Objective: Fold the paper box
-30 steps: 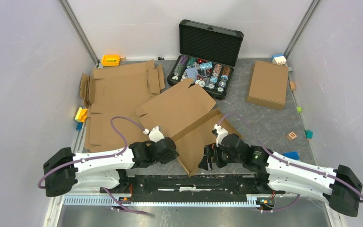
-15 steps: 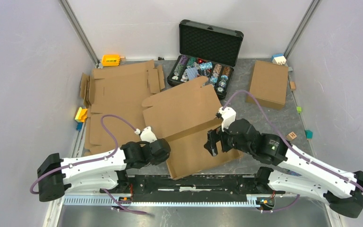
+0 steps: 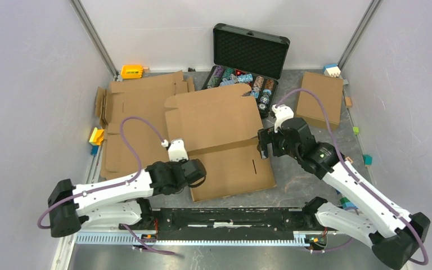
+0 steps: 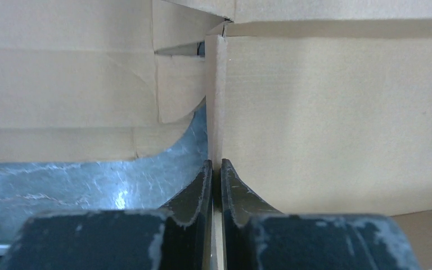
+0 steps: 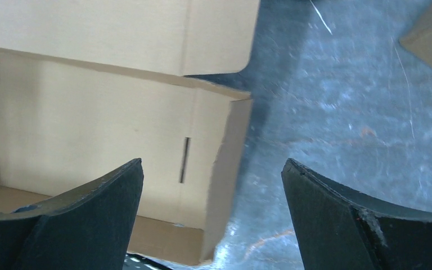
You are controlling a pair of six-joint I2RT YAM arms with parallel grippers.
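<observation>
The paper box (image 3: 219, 135) is brown cardboard, lying open and nearly flat at the table's middle, its lid panel toward the black case. My left gripper (image 3: 196, 173) is shut on the box's upright left side flap; in the left wrist view the fingers (image 4: 216, 169) pinch that thin cardboard edge, with the box panel (image 4: 326, 112) to the right. My right gripper (image 3: 264, 149) is open and empty, hovering over the box's right edge. In the right wrist view the wide-apart jaws (image 5: 212, 169) frame the box's right side wall (image 5: 225, 169) and slotted floor (image 5: 90, 129).
A black hard case with chips (image 3: 242, 84) stands open behind the box. A folded brown box (image 3: 319, 99) sits at back right. Flat cardboard sheets (image 3: 140, 107) lie at left. Small blocks sit around the edges: yellow (image 3: 131, 71), wooden (image 3: 347, 162), teal (image 3: 367, 159).
The box swung round and settled flatter, squarer to the table and further back. My right gripper rose and moved back-right along its right edge. My left gripper closed on the left side flap.
</observation>
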